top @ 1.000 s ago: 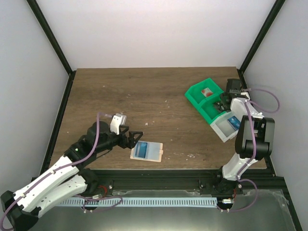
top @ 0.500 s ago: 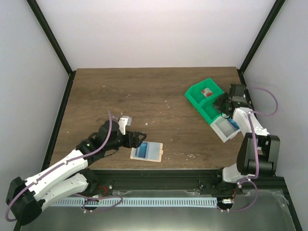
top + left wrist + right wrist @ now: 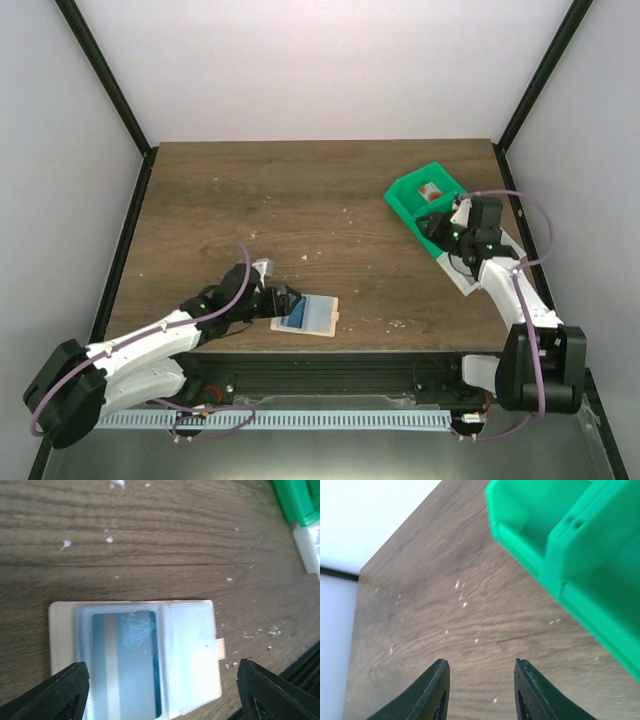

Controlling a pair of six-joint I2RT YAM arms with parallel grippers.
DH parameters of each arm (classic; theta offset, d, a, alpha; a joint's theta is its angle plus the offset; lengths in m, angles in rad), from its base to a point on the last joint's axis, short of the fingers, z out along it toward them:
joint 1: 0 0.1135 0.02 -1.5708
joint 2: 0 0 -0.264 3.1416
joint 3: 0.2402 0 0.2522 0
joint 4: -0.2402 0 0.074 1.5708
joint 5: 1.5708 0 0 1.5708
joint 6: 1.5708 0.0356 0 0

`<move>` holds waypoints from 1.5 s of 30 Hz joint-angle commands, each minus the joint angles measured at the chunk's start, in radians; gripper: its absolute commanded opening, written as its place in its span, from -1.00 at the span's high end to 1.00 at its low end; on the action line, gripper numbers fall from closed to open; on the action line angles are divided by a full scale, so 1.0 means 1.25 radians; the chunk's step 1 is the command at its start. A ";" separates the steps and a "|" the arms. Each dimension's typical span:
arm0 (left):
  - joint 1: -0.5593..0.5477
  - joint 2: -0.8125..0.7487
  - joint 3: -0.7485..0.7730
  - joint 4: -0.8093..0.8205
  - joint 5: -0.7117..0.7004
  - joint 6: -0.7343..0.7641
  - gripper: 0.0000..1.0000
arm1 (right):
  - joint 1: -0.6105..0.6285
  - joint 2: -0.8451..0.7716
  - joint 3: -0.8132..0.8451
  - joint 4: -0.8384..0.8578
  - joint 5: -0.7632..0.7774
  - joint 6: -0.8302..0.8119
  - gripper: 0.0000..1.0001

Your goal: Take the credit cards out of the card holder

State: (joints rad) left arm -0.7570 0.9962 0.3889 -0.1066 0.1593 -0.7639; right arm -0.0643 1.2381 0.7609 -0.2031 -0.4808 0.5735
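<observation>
I've lowered left pincer [image 3: 162, 682] over the holder [image 3: 192, 650]: jaws wide, astride it, nothing gripped; card [image 3: 125, 670] still pocketed; right pincer [image 3: 481, 690] half-open, empty.

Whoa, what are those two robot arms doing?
The left end effector is open right at the card holder, which lies opened flat on the table near the front edge. A blue striped card sits tucked in its clear pocket, not yet taken out. The right end effector is open too, holding nothing, beside the green tray.
</observation>
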 commanded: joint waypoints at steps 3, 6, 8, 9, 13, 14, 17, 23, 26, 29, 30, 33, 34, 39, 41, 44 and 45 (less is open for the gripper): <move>0.006 0.052 -0.026 0.054 -0.028 -0.021 -0.71 | 0.057 -0.071 -0.073 0.040 -0.120 -0.026 0.25; 0.006 0.071 -0.030 0.057 -0.033 -0.012 -0.73 | 0.086 -0.111 -0.106 0.054 -0.135 -0.027 0.25; 0.007 0.080 -0.036 0.073 -0.027 -0.008 -0.74 | 0.106 -0.135 -0.123 0.056 -0.144 -0.026 0.24; 0.006 0.087 -0.040 0.082 -0.019 -0.008 -0.73 | 0.117 -0.143 -0.129 0.055 -0.147 -0.024 0.23; 0.006 0.123 -0.043 0.111 0.028 -0.015 -0.69 | 0.186 -0.172 -0.155 0.059 -0.136 -0.003 0.23; 0.006 0.134 -0.046 0.124 0.048 -0.020 -0.68 | 0.206 -0.179 -0.163 0.065 -0.127 0.005 0.22; 0.004 0.177 -0.054 0.173 0.093 -0.043 -0.65 | 0.268 -0.190 -0.188 0.087 -0.108 0.034 0.22; -0.008 0.228 -0.084 0.289 0.178 -0.103 -0.62 | 0.351 -0.181 -0.199 0.093 -0.070 0.053 0.22; -0.012 0.234 -0.113 0.379 0.231 -0.165 -0.59 | 0.371 -0.184 -0.209 0.104 -0.062 0.065 0.22; -0.015 0.230 -0.135 0.443 0.260 -0.213 -0.56 | 0.391 -0.180 -0.224 0.123 -0.060 0.081 0.21; -0.016 0.227 -0.139 0.450 0.263 -0.220 -0.55 | 0.400 -0.176 -0.227 0.130 -0.059 0.087 0.21; -0.015 0.207 -0.134 0.413 0.243 -0.212 -0.52 | 0.441 -0.159 -0.227 0.143 -0.052 0.097 0.21; -0.016 0.197 -0.129 0.394 0.232 -0.208 -0.50 | 0.455 -0.154 -0.229 0.148 -0.047 0.102 0.21; -0.012 0.149 -0.108 0.280 0.146 -0.178 -0.40 | 0.531 -0.124 -0.237 0.199 -0.024 0.147 0.21; -0.008 0.141 -0.106 0.261 0.139 -0.173 -0.27 | 0.562 -0.103 -0.231 0.209 -0.009 0.154 0.21; -0.009 0.139 -0.113 0.281 0.156 -0.178 0.07 | 0.600 -0.066 -0.221 0.217 0.007 0.157 0.21; -0.008 0.140 -0.114 0.293 0.169 -0.178 0.19 | 0.608 -0.057 -0.222 0.222 0.011 0.159 0.22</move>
State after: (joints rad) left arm -0.7708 1.1778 0.2394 0.2615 0.3660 -0.9966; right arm 0.6456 1.1233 0.4732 0.0296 -0.5106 0.7475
